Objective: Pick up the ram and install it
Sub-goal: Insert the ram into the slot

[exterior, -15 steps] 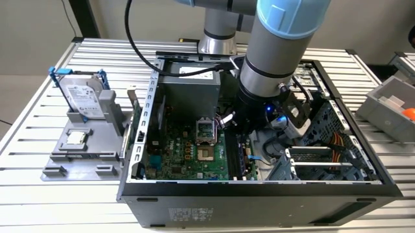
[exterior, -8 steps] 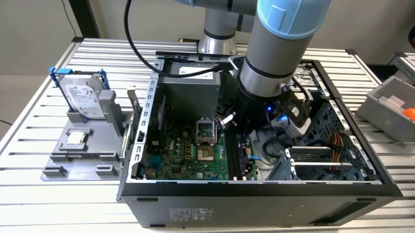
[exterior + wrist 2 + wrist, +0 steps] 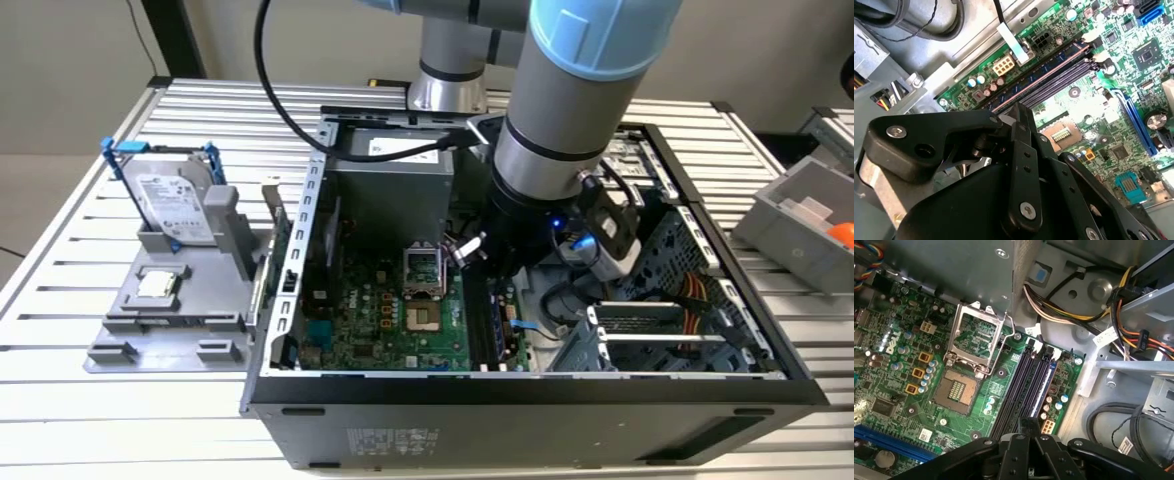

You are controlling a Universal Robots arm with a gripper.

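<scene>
My gripper is down inside the open computer case, right over the long black memory slots beside the processor socket on the green motherboard. In both wrist views the black fingers meet at a narrow tip. A thin dark edge, the ram, sits below them in the slot farthest from the processor socket. Those slots have white latches at their far end.
Bundles of yellow, orange and black cables and a metal drive cage crowd the case on the exterior view's right. A grey fixture holding a hard drive stands on the slatted table at the exterior view's left.
</scene>
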